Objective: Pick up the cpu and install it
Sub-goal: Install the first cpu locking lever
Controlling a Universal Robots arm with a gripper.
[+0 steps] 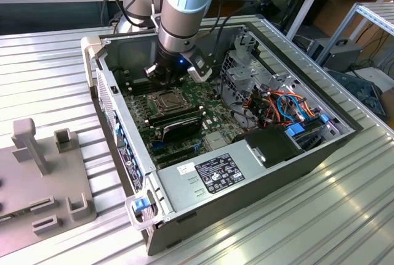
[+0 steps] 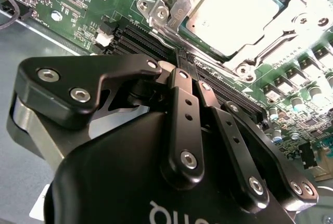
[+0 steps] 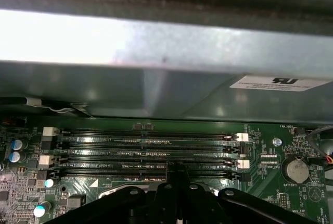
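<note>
The cpu (image 2: 234, 13) lies flat in the metal-framed socket (image 2: 166, 5) on the green motherboard (image 2: 93, 0), its dull silver top bare under the raised frame. The gripper (image 2: 182, 73) hangs just beside the socket, over the empty black memory slots (image 3: 145, 153), its fingers pressed together and holding nothing. In the exterior view, the open computer case (image 1: 258, 172) rests on a ribbed metal surface (image 1: 345, 216), with a grey fixture block (image 1: 43, 179) at that view's left.
</note>
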